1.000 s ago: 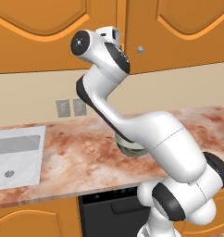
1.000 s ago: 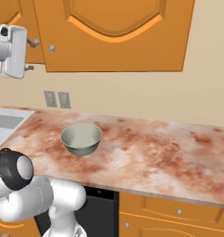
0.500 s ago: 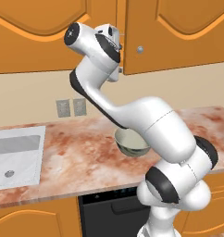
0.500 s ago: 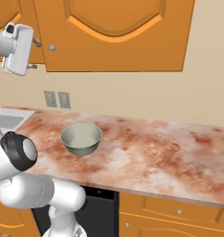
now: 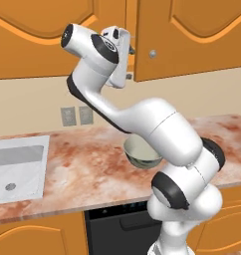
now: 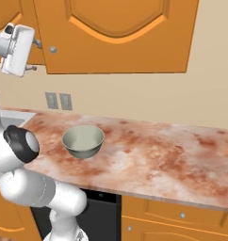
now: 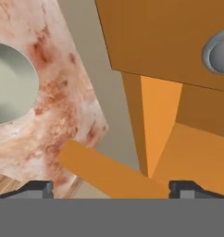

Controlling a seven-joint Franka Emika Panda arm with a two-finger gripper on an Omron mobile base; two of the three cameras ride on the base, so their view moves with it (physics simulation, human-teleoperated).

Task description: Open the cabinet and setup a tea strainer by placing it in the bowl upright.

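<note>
Mottled pink-and-rust stone counter [image 6: 153, 155] runs along a beige wall, with orange cupboards above and below. Up at the wall units, the white two-finger gripper [image 7: 111, 187] is raised to the lower edge of the tall orange wooden cabinet with arched panels [image 6: 118, 35]; its dark finger tips [image 7: 37, 187] stand spread as wide as they go, with the edge of a cabinet door showing between them. In the hand view a small round silver knob [image 7: 220, 55] sits at about two o'clock from the gripper, and the open gap into the cabinet shows below the door's edge. The right-hand door looks slightly ajar in the left base view.

Below, at roughly six o'clock from the hand in the left base view, the round glossy pale grey-green bowl [image 6: 83, 140] stands upright on the counter, nothing visible inside it. Two grey wall outlets [image 6: 58, 100] are on the wall behind it, at about eleven o'clock from the bowl. A white sink basin [image 5: 18, 167] lies well apart, at the counter's left end. A dark appliance front [image 5: 120, 231] sits under the counter.
</note>
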